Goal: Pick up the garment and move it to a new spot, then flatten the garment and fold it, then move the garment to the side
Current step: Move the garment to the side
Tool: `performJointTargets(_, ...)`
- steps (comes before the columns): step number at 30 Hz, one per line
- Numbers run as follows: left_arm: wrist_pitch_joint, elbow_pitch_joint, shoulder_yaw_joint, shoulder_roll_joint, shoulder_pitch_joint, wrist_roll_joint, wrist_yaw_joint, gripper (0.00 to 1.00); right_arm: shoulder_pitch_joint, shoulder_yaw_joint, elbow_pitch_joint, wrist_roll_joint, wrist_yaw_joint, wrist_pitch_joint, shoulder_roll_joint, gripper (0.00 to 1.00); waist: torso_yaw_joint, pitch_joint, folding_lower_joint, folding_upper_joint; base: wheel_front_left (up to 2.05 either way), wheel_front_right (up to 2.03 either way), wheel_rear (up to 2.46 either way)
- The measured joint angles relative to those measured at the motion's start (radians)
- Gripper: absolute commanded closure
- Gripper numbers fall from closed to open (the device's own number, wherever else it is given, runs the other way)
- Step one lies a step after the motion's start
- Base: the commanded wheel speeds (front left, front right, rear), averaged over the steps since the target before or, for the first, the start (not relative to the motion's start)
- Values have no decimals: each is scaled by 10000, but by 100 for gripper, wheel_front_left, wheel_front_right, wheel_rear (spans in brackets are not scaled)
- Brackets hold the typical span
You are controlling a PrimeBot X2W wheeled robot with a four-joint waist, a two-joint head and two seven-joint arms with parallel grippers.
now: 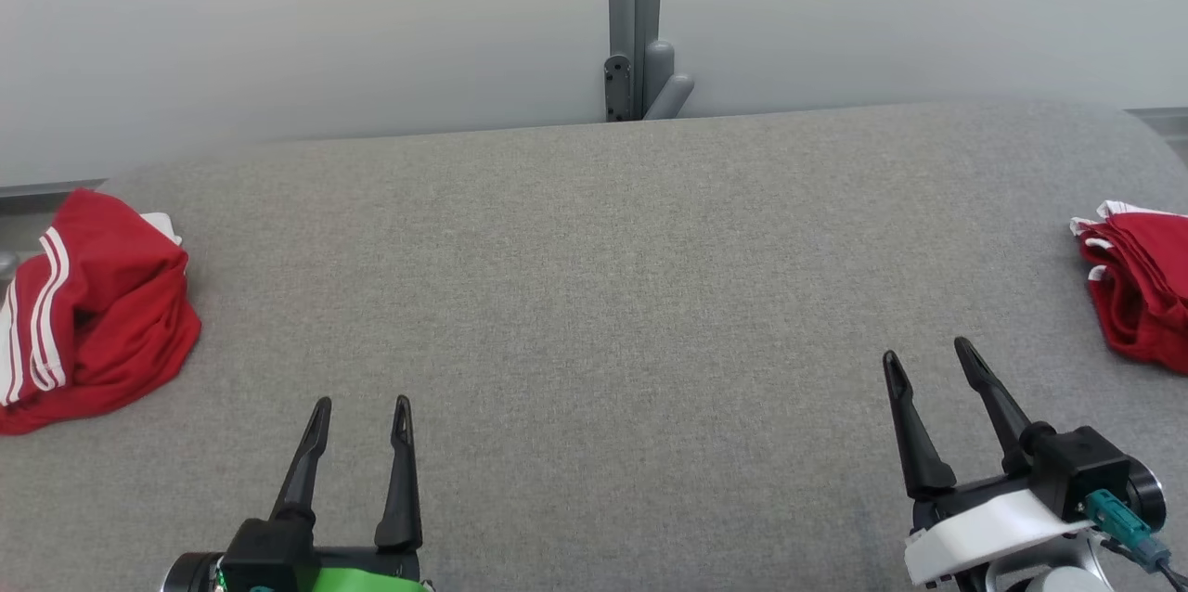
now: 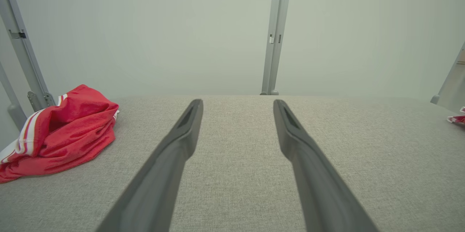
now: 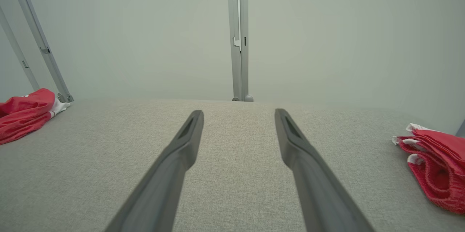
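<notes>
At the far left edge of the table [image 1: 594, 295] the crumpled red garment [image 1: 93, 314] lies in a heap with no clear long axis. It is off to the left of my left gripper [image 1: 362, 401] and a little ahead of its tips, so I judge that arm the nearer one for the pick. My right gripper [image 1: 928, 349] sits well apart from it, near a folded pile [image 1: 1142, 295] on the right; both grippers have their fingers spread wide and hold nothing.

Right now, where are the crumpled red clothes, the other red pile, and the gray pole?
crumpled red garment [image 1: 111, 323]: head view, its red middle.
red pile [image 1: 1151, 286]: head view, top layer.
gray pole [image 1: 635, 7]: head view, upright shaft.
</notes>
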Motion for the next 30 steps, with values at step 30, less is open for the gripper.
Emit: performJointTargets(30, 0, 355, 44, -2, 264, 125, -184, 0, 471, -420, -40, -199, 0, 0, 552, 0, -18, -128, 0, 0, 0, 0, 0)
